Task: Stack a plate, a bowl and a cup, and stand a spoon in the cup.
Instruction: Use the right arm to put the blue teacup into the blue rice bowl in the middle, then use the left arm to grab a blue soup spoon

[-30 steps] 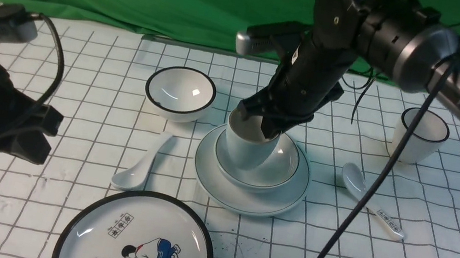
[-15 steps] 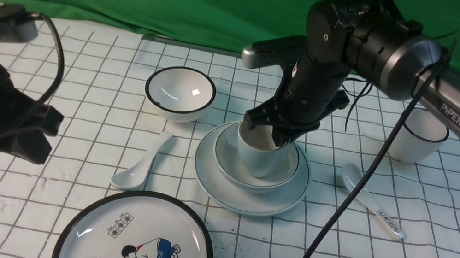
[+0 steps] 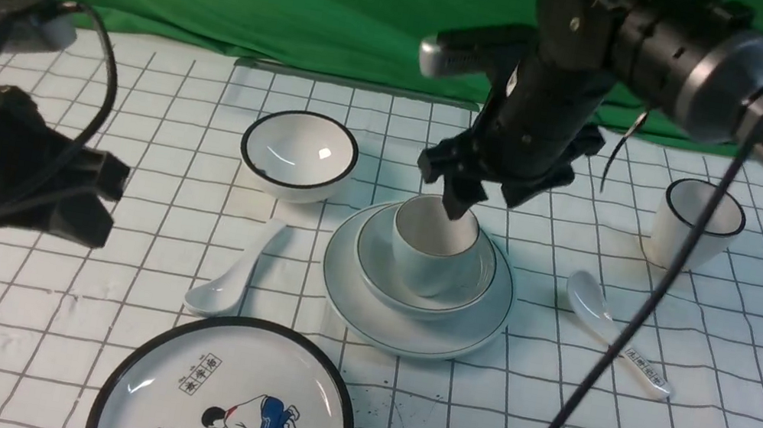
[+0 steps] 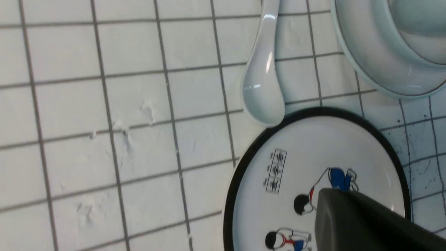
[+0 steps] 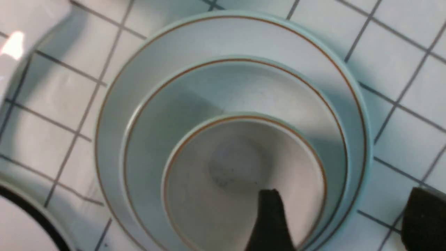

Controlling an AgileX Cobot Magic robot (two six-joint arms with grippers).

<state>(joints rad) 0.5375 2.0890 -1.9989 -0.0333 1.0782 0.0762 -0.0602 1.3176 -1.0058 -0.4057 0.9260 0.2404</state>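
Observation:
The pale plate lies mid-table with the shallow bowl on it, and the cup stands upright inside the bowl. Just above the cup's far rim hangs my right gripper, open and holding nothing; one finger hovers over the cup's mouth, the other outside it. The right wrist view shows the plate, bowl and cup nested, with the right gripper open. The plain white spoon lies left of the plate. My left gripper hovers shut at the left.
A black-rimmed bowl sits behind the spoon. A black-rimmed cup stands at the right. A spoon with printed marks lies right of the stack. A cartoon plate is at the front edge. Green cloth hangs behind.
My right gripper lowered the cup into the bowl, opened, let it go and rose a little. The left arm shifted slightly.

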